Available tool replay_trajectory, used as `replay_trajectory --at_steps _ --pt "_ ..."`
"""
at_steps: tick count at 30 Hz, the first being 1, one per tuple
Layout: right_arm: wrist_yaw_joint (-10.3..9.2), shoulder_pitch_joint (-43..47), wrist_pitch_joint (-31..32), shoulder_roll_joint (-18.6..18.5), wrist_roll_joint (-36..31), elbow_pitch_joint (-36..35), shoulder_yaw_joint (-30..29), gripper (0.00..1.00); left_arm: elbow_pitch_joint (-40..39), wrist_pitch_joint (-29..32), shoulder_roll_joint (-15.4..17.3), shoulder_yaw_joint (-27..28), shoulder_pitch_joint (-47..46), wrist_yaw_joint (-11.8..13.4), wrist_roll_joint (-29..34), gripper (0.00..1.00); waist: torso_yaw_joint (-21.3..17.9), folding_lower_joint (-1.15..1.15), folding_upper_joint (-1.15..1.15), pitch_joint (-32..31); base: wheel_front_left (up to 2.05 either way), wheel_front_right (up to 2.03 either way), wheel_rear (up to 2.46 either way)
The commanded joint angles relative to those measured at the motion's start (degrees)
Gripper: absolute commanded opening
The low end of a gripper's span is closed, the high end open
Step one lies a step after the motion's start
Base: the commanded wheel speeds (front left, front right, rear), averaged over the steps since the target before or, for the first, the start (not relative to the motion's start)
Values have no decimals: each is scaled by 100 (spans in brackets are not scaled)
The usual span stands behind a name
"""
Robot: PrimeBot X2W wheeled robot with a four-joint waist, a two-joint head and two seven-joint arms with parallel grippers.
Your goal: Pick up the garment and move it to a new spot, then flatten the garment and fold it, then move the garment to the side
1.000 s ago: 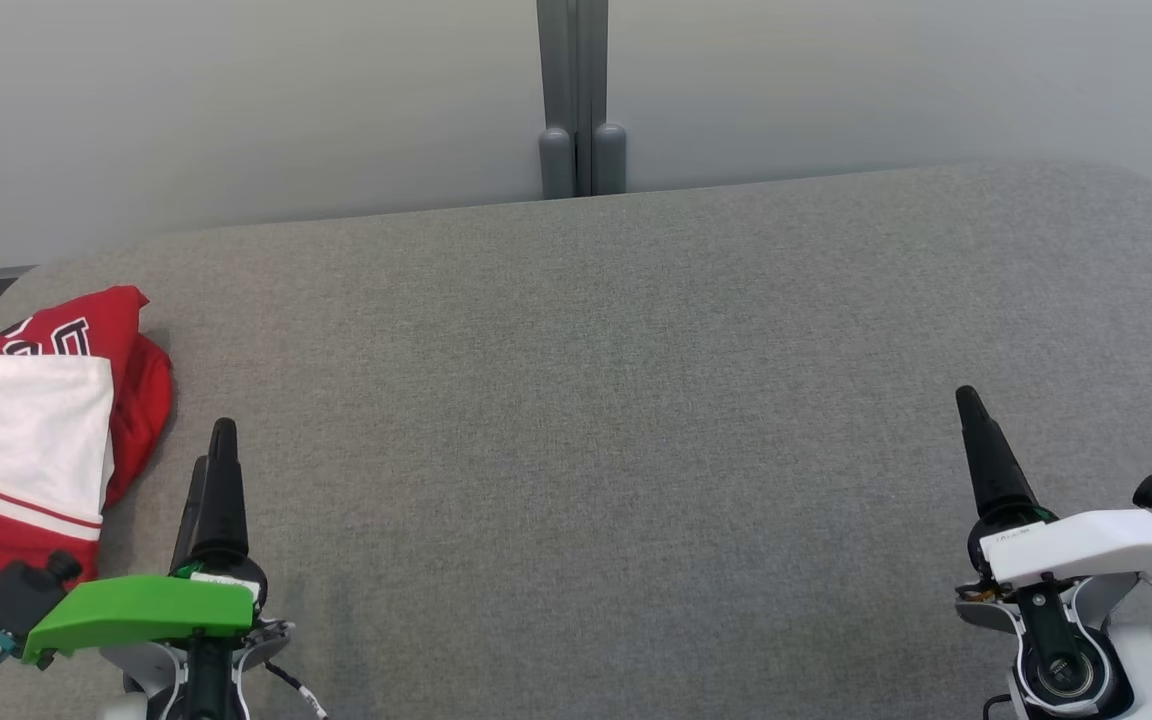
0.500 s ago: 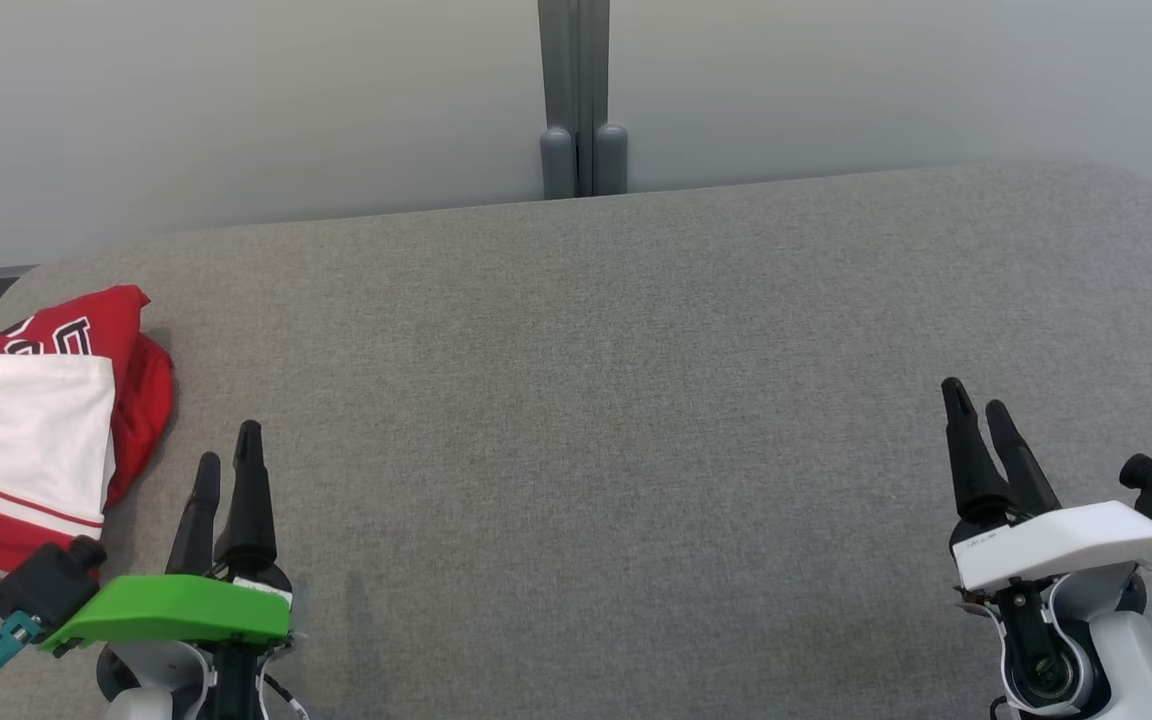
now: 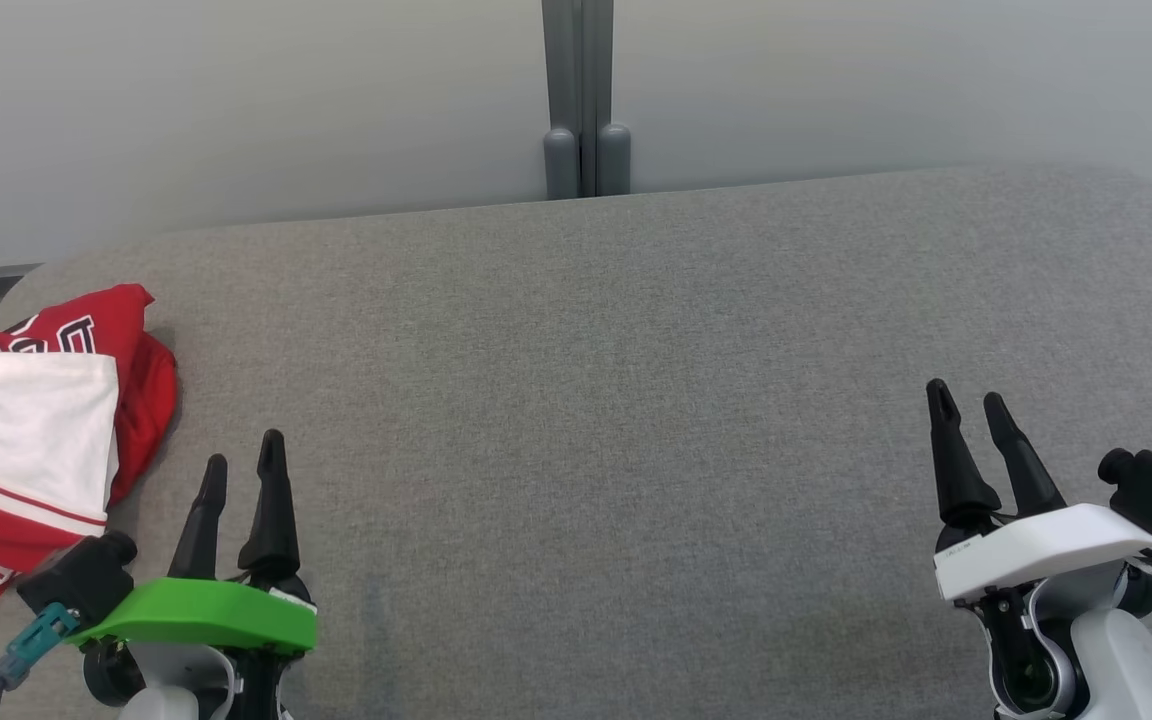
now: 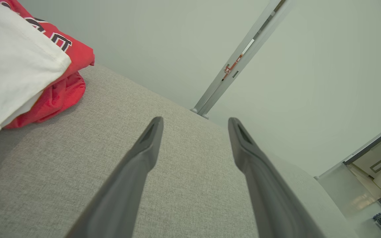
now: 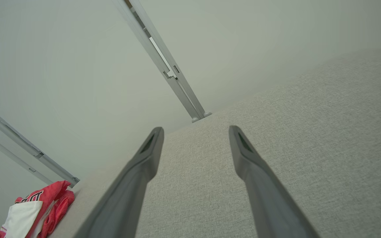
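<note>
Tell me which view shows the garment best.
Head view: the garment shows from above, mostly whole, at the left edge. The left wrist view has one end close but cropped; the right wrist view has it small, at lower left.

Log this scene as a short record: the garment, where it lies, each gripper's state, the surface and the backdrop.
garment: red and white jersey, lying in layers, white on top of red
place: far left end of the grey fabric surface, on the robot's left
left gripper: open, empty, fingers beside the garment and apart from it
right gripper: open, empty, over bare fabric at the right
held by: neither gripper
backdrop: pale wall panels joined at a grey post
</note>
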Motion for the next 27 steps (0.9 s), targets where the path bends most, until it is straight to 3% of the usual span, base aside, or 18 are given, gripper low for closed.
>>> replay_trajectory --at_steps 1,27 --pt "2 -117 -62 -27 -178 -52 20 100 -32 -54 54 -19 -156 5 206 100 3 0 0 -1 0 0 0" --pt "2 -9 -386 96 -1591 256 128 100 351 -425 -19 -86 -190 20 1813 100 61 0 0 15 0 0 0"
